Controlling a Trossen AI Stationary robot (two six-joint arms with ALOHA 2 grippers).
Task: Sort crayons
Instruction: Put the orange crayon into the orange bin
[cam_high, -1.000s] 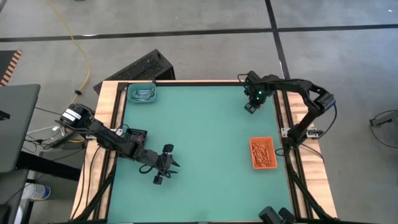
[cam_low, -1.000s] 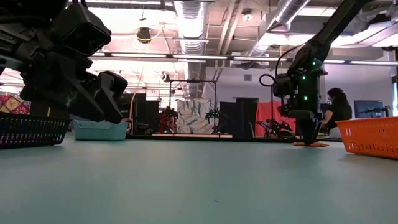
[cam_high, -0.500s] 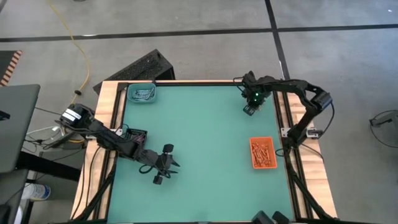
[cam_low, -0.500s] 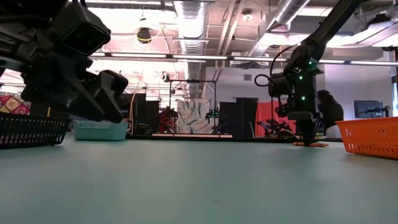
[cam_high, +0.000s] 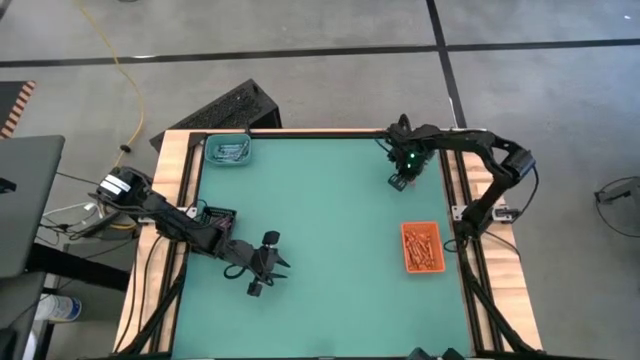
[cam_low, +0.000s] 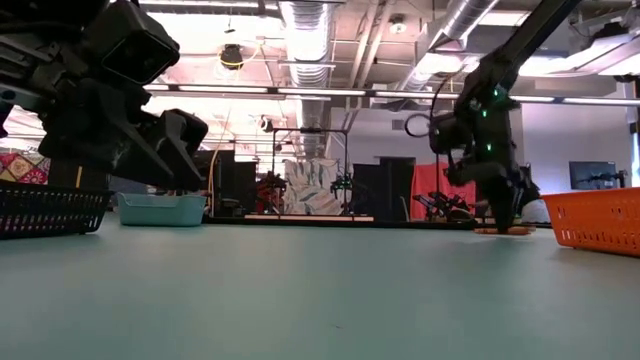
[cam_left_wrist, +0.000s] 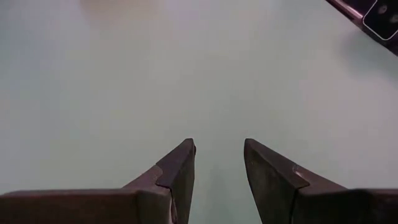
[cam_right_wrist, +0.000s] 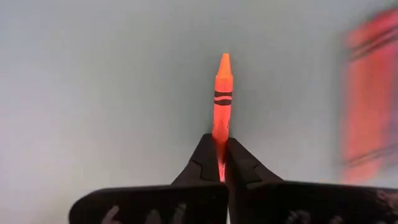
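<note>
Light came from above: long ceiling strips (cam_low: 250, 92) glared white in the low view and blew out the patch around the ducts. The green table (cam_high: 330, 230) was evenly lit from overhead, with only soft, short shadows under the arms. In the low view the near arm loomed dark and out of focus. In the right wrist view the orange crayon (cam_right_wrist: 222, 99) glowed sharp and overbright, while a red-orange shape (cam_right_wrist: 368, 93) beside it smeared with blur.
</note>
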